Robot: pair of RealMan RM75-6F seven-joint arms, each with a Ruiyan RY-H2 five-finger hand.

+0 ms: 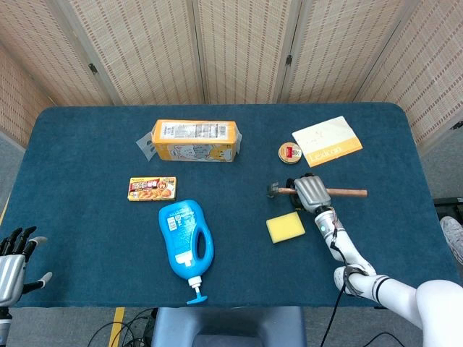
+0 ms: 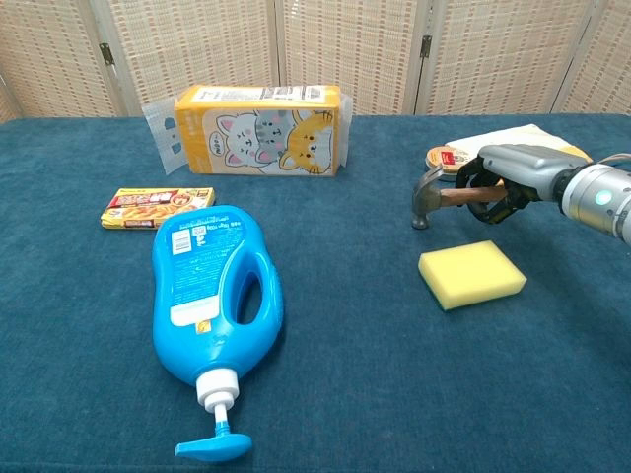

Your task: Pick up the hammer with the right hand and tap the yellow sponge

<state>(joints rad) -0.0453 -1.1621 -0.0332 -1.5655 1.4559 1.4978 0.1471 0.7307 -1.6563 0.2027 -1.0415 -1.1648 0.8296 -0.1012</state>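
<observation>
My right hand grips the wooden handle of the hammer close to its metal head. The hammer is lifted a little off the blue table, handle level, head pointing left. The yellow sponge lies flat on the cloth just in front of and slightly right of the hammer head, apart from it. My left hand hangs off the near left corner of the table, fingers spread, holding nothing; the chest view does not show it.
A small round tin and a yellow envelope lie behind the hammer. A cat-print box, a flat curry box and a blue detergent bottle occupy the left and middle.
</observation>
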